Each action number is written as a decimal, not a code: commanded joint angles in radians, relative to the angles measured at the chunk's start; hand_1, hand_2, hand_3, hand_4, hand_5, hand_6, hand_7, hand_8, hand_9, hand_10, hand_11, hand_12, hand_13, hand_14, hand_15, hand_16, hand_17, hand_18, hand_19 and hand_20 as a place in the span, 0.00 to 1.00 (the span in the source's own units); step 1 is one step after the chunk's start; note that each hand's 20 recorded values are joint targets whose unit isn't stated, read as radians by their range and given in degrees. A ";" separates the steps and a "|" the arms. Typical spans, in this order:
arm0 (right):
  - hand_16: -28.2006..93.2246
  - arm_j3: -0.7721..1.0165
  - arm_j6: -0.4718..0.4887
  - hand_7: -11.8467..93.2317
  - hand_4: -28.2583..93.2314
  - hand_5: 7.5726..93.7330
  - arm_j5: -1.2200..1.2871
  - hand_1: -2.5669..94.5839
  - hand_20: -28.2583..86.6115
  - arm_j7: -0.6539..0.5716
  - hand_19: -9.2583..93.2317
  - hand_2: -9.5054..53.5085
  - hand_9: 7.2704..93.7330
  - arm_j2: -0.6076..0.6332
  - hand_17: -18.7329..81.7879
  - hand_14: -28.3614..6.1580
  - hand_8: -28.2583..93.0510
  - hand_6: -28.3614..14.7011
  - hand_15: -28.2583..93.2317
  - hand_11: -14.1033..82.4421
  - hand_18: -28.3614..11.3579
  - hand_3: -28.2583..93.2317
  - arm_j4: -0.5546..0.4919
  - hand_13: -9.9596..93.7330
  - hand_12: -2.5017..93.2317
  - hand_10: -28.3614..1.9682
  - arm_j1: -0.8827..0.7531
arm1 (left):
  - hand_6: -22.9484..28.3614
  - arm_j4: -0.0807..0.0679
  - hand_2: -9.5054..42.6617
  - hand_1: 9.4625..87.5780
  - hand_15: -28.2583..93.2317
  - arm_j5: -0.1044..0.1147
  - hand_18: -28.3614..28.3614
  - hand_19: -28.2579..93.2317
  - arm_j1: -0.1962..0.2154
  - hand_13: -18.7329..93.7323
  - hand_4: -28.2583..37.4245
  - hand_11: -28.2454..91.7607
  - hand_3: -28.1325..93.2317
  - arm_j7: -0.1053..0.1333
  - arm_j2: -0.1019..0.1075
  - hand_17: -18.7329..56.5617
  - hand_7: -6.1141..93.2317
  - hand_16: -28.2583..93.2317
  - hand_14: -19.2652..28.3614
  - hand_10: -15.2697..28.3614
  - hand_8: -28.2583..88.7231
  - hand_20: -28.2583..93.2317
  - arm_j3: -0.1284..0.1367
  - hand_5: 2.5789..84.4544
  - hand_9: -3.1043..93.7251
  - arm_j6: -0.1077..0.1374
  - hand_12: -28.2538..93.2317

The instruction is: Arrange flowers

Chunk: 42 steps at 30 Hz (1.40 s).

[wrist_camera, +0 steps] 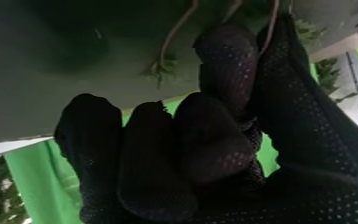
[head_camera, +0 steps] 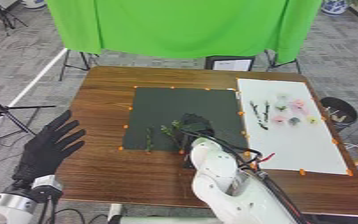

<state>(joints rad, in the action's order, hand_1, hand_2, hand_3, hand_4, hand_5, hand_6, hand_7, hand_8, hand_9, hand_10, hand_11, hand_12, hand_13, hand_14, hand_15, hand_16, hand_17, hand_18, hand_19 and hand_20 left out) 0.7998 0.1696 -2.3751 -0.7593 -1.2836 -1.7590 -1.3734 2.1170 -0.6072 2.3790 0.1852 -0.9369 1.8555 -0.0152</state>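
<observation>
Head: forward, down over my table
Wrist: close, along my right hand
Both: this hand, green cloth

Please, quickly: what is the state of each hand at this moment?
Left hand: open, fingers spread, holding nothing.
Right hand: closed, a thin stem pinched between thumb and finger.
</observation>
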 commanded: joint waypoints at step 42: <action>0.52 0.157 -0.041 0.42 0.00 0.64 0.089 0.17 0.71 -0.124 1.00 0.00 0.72 0.377 0.52 0.48 0.16 0.53 0.90 0.70 0.10 0.85 0.052 0.74 0.45 0.48 0.195 | 0.50 0.012 0.05 0.17 0.41 -0.005 0.92 0.54 0.043 0.33 0.00 0.34 0.79 0.002 -0.027 0.10 0.24 0.25 0.73 0.59 0.15 0.31 0.019 0.26 0.26 -0.001 0.40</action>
<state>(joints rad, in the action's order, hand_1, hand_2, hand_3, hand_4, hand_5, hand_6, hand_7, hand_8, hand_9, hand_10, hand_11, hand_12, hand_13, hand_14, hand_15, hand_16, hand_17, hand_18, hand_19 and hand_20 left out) 0.9662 0.0594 -2.2649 -0.8755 -0.9605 -1.7832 -1.2670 2.1226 -0.6079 2.4115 0.1874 -0.9524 1.8732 -0.0156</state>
